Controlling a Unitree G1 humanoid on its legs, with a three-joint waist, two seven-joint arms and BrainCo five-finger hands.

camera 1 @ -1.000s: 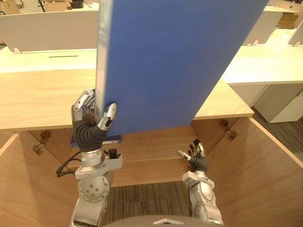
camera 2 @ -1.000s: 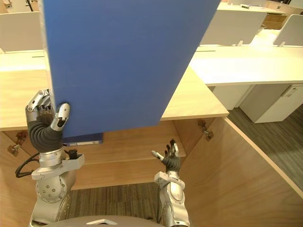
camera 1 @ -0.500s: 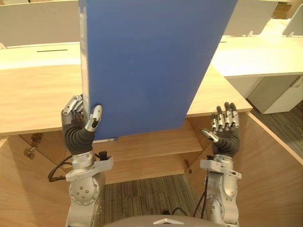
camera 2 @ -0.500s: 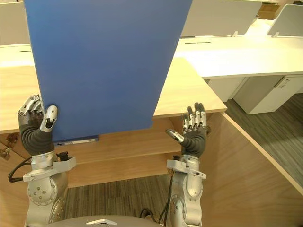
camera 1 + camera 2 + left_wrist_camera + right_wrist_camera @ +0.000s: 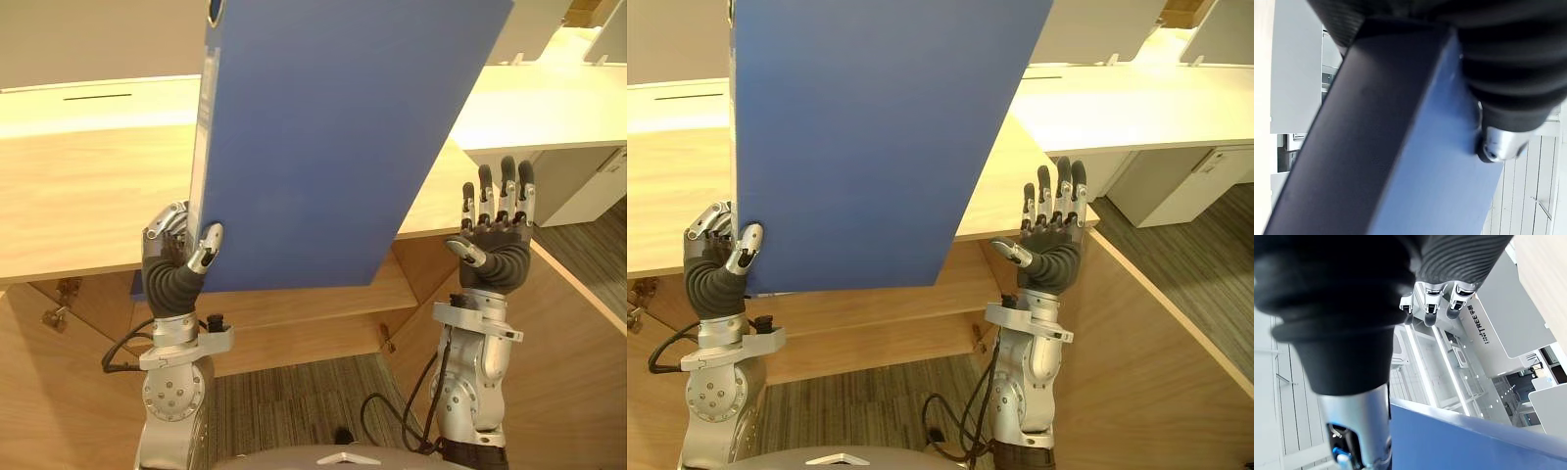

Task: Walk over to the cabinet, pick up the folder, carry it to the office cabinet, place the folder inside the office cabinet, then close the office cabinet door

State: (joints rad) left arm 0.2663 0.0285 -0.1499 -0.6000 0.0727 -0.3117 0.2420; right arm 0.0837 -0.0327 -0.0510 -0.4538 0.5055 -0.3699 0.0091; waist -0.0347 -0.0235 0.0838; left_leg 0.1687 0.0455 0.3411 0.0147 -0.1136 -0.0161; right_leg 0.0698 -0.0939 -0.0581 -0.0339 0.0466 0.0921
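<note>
Right of the tall leaning folder [image 5: 333,137], R hand [image 5: 495,245] is spread flat, not touching; L hand [image 5: 174,264] grips its bottom corner.

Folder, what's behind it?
The wooden cabinet top runs behind the folder, with a white desk beyond. Its middle stretch is covered, so anything lying there cannot be seen.

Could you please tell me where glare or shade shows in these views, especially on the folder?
Left eye view: the folder, gripped by the left hand, is evenly lit without glare; the white desk behind is brightest. Left wrist view: one folder face lies in shade, the adjoining one lit. Right wrist view: bright strips, likely ceiling lights, past the open right hand.
</note>
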